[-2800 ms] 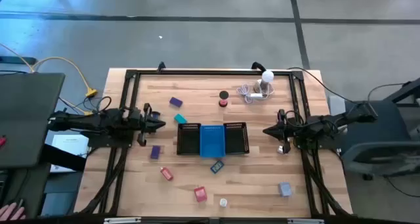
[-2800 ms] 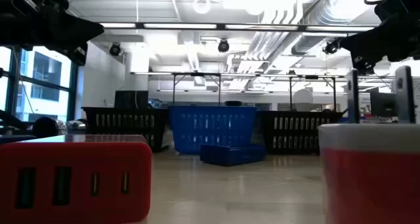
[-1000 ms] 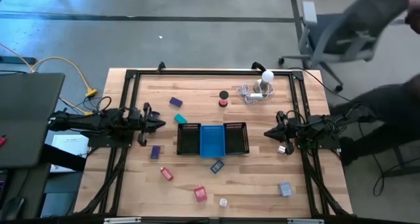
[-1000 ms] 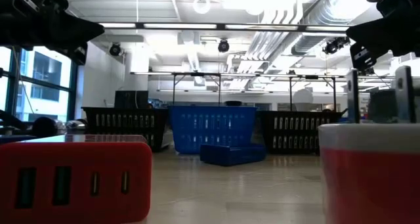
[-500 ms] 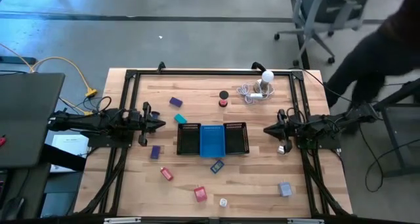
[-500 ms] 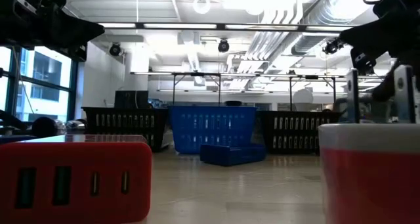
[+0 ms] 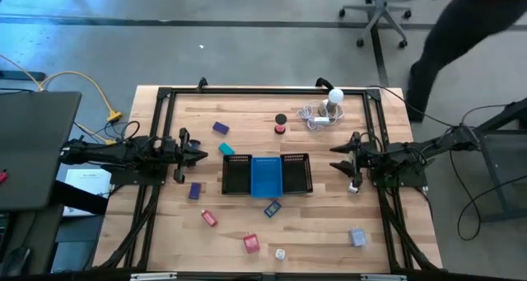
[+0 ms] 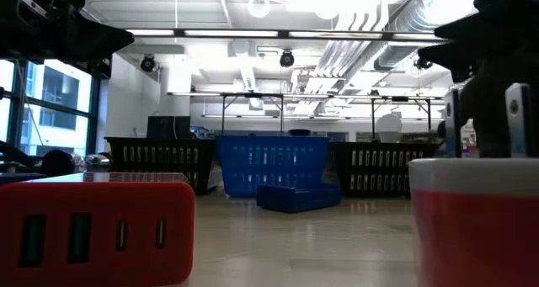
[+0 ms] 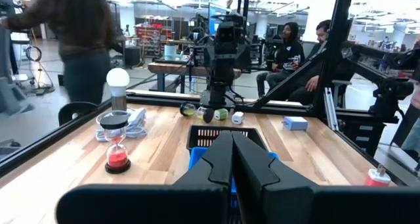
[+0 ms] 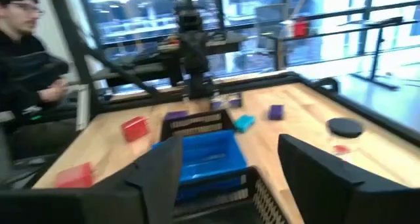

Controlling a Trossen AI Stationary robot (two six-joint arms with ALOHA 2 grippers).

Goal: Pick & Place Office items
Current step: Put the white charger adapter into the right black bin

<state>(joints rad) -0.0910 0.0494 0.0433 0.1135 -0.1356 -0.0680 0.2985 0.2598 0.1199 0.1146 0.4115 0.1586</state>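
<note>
Table (image 7: 329, 223) with the three trays (image 7: 267, 175) at centre, flanked by both arms for equal reach. Left gripper (image 7: 200, 156), fingers clenched and empty; right gripper (image 7: 336, 157), fingers spread, nothing grasped. Office items (image 7: 250, 243) lie scattered around the trays, none yet inside.

The wooden table (image 7: 321, 231) stands on a grey concrete floor (image 7: 247, 50) crossed by dark lines, with an office chair (image 7: 383, 5) and a person (image 7: 461, 34) in dark clothes beyond its far right corner. Level across the table, the room is an open hall with a white ceiling (image 8: 253, 60) of pipes and strip lights and a tall window (image 8: 50, 110) at the left. Seated people (image 9: 302, 50) and benches fill the background.
</note>
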